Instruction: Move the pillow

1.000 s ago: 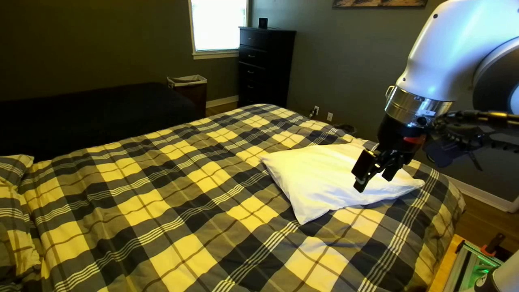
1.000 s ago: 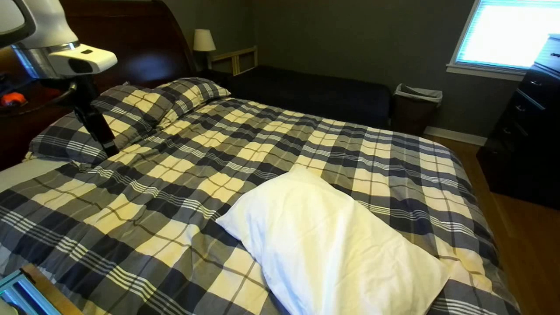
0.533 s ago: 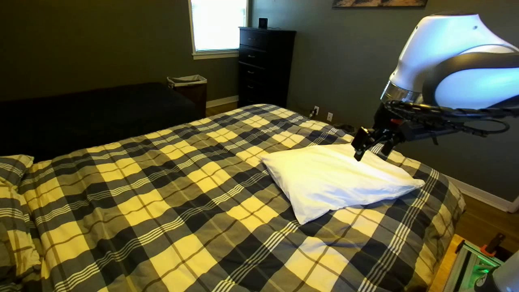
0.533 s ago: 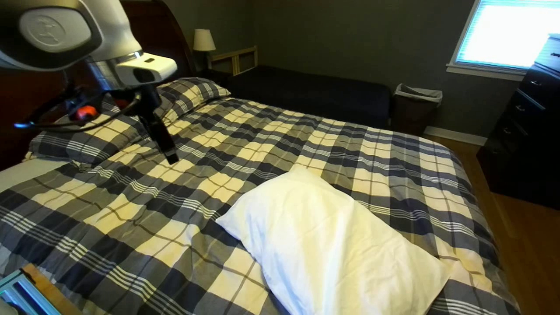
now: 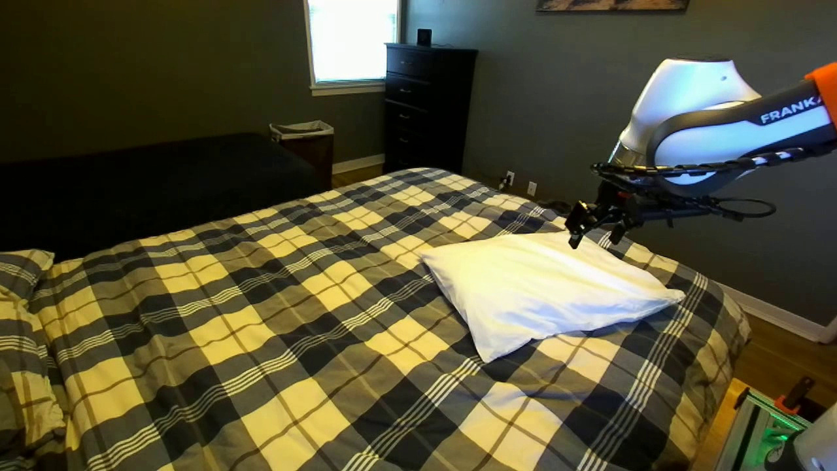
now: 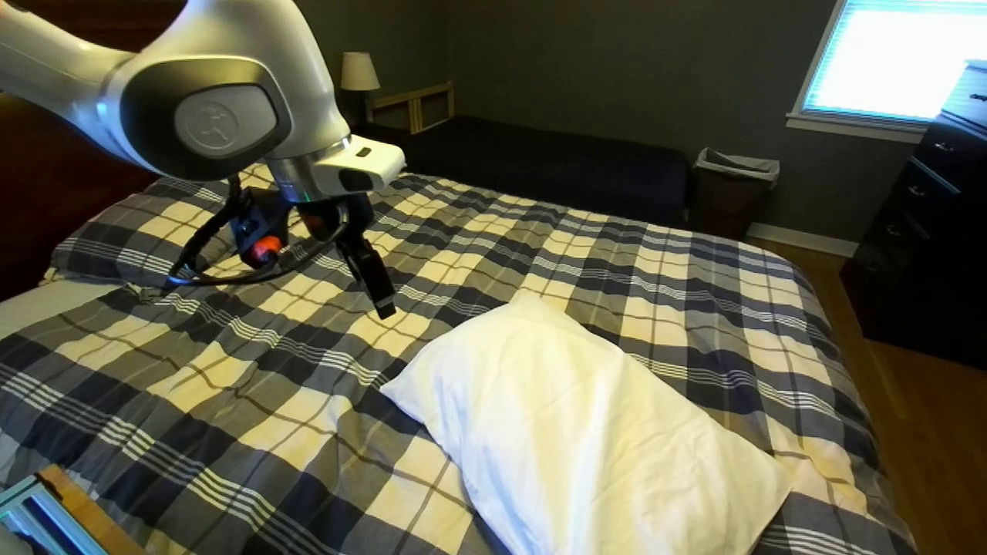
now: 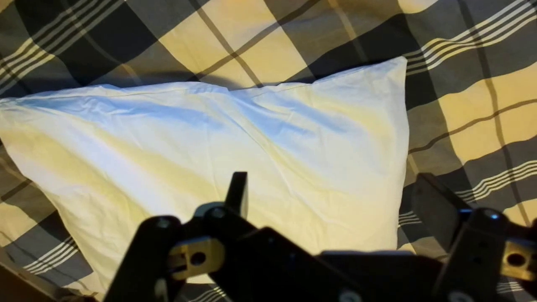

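Large, flat, rectangular white fabric pillow [image 5: 543, 288]: lies on the yellow, black and grey plaid duvet [image 5: 261, 307], set askew to the pattern's lines. Case slightly wrinkled; long soft creases cross it in the wrist view, where its lower part is partly hidden.

Black two-fingered pincer [image 7: 332, 178]: released, fingers [image 7: 239, 191] standing well apart. It hangs tilted above the duvet, tips downward. In the wrist view one finger shows against the white case, the other against plaid just beyond the pillow's side edge. In an exterior view, the visible fingertip [image 6: 383, 298] shows over plaid, apart from the pillow.

White, rounded robot arm [image 5: 680, 98] carries the pincer; a black ribbed cable [image 5: 654, 171] runs alongside the arm.

Further out: plaid-covered soft pillow [image 6: 123, 247] beside the dark brown wooden headboard [image 6: 46, 177], partly hidden by the arm. Both exterior views show a tall black chest of drawers [image 5: 428, 111], a brown hamper [image 5: 310, 150] with pale fabric liner and a bright, pale-framed window [image 5: 353, 39].
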Available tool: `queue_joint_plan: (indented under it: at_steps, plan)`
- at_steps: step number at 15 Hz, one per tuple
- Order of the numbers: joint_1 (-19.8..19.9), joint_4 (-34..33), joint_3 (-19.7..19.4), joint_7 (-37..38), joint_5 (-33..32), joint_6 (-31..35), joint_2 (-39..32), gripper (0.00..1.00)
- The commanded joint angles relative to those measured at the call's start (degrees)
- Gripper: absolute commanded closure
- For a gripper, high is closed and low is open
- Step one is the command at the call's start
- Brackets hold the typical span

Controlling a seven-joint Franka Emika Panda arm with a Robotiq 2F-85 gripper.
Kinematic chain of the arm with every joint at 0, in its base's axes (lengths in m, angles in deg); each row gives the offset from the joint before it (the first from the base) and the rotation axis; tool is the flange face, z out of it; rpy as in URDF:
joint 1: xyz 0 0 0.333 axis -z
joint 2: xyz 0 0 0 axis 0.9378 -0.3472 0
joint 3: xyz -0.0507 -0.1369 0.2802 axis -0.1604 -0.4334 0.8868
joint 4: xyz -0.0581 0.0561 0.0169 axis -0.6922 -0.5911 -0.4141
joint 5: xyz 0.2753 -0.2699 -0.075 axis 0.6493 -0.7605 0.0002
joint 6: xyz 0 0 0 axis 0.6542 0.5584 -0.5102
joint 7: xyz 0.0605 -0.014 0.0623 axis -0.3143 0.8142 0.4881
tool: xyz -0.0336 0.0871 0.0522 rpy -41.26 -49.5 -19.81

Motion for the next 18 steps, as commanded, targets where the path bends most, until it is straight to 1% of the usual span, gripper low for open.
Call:
queue_joint_plan:
  at_steps: [1,2,3,5,7,9,10,11,12,13,14,16,17,18]
  plan:
    - [-0.8,-0.1,-0.6,0.3,-0.5,-0.2,0.4,0.0]
    - [-0.9,-0.1,-0.6,0.3,-0.4,-0.2,0.6,0.0]
    - [0.6,-1.1,-0.2,1.0,-2.2,1.0,-1.8,0.0]
    - [0.9,-1.9,-1.6,-1.3,-3.0,4.4,-5.3,0.0]
    - [0.4,-3.0,-4.2,-6.1,-3.2,9.8,-9.7,0.0]
    - [0.8,-4.1,-5.9,-10.9,-5.1,15.2,-14.4,0.0]
    - [-1.1,-4.9,-8.3,-16.1,-2.9,17.6,-16.7,0.0]
    - [-1.3,-5.5,-9.4,-18.7,-2.8,19.8,-18.9,0.0]
    - [-2.5,-6.2,-11.0,-22.7,-0.8,21.4,-21.1,0.0]
    - [-2.4,-7.2,-11.7,-24.7,-0.7,22.0,-23.0,0.0]
    - [-3.5,-8.0,-12.8,-28.2,1.7,23.1,-25.2,0.0]
    - [-4.2,-10.4,-13.3,-32.7,5.7,23.4,-29.0,0.0]
    - [-4.1,-11.7,-13.1,-33.9,7.6,23.9,-31.1,0.0]
    - [-3.7,-13.2,-12.7,-33.2,8.0,24.1,-33.1,0.0]
